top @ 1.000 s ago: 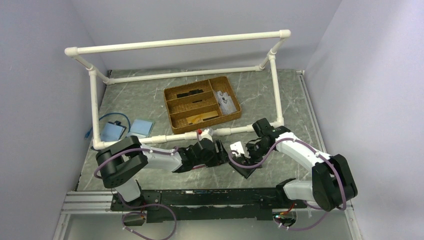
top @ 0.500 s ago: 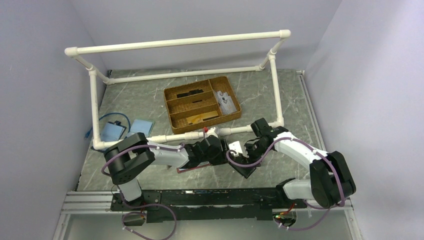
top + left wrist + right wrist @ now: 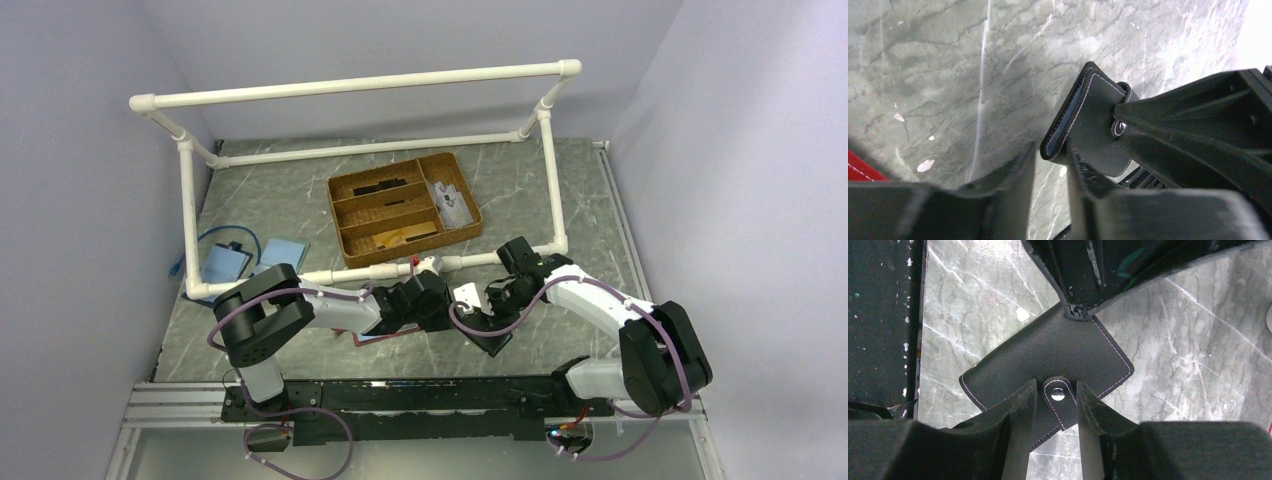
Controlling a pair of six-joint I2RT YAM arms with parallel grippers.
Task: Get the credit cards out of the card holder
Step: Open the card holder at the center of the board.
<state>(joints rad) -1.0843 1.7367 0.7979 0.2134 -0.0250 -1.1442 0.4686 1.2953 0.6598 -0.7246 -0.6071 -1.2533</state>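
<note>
One card holder (image 3: pixel 1048 357), one basket (image 3: pixel 337 220)

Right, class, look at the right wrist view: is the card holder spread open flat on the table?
No, the card holder is folded shut, with its snap strap pinched in the right claw.

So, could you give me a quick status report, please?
Right end effector shut on card holder. Left end effector at its edge, grip unclear. Blue card edge showing inside. No obstruction seen.

A robotics lab cell: plain lavender walls (image 3: pixel 80 150) around a marbled table (image 3: pixel 280 190) with a white pipe frame (image 3: pixel 350 85).
</note>
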